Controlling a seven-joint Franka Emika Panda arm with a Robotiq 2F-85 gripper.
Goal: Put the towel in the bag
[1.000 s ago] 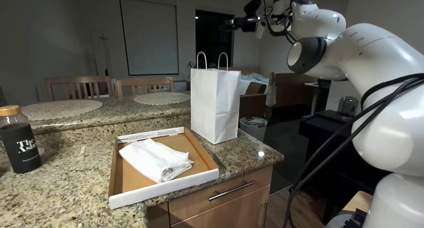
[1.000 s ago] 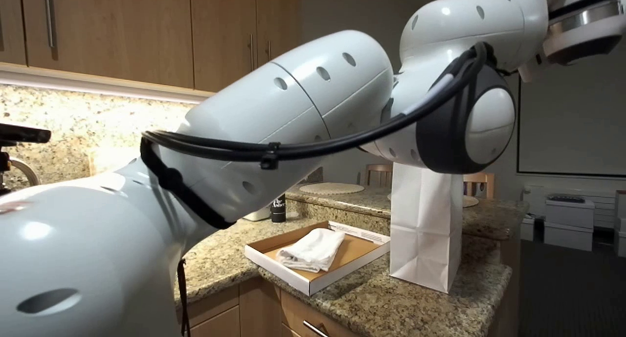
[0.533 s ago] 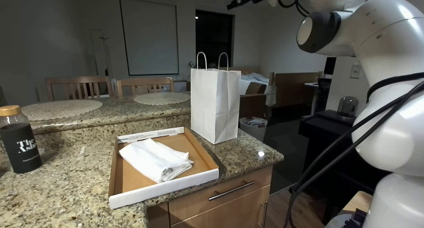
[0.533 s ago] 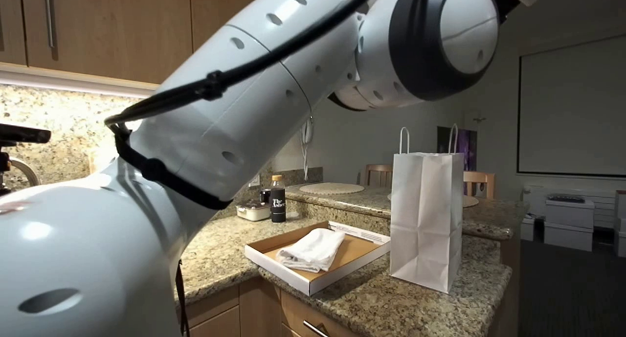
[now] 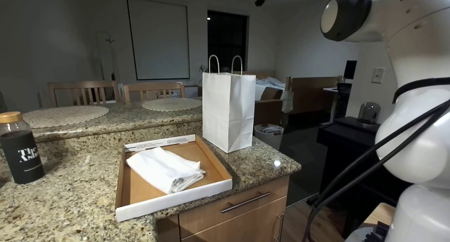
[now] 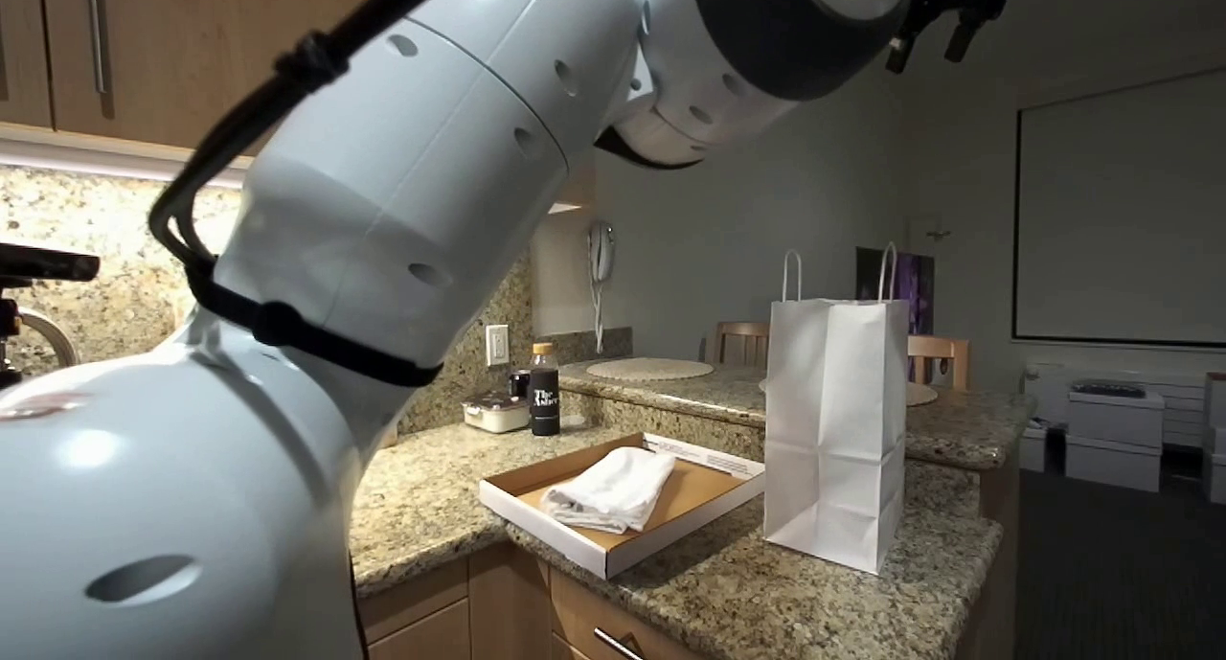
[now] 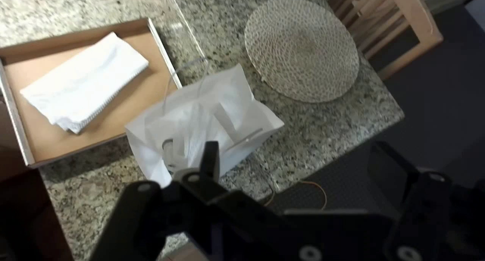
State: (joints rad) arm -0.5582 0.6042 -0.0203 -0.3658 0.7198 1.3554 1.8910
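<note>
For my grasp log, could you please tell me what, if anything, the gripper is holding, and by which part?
Nothing: the gripper is open and empty; the towel lies in the cardboard tray.

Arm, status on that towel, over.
Fingers open, nothing held. Folded white towel in cardboard tray, not bagged. Upright paper bag beside tray, possibly in the way.

Arm [image 6: 421, 152] is glossy wht w/ dk joint band [image 6: 766, 33], blk cables [image 6: 383, 11], blk gripper [image 7: 298, 163] w/ screws [image 7: 310, 253]
</note>
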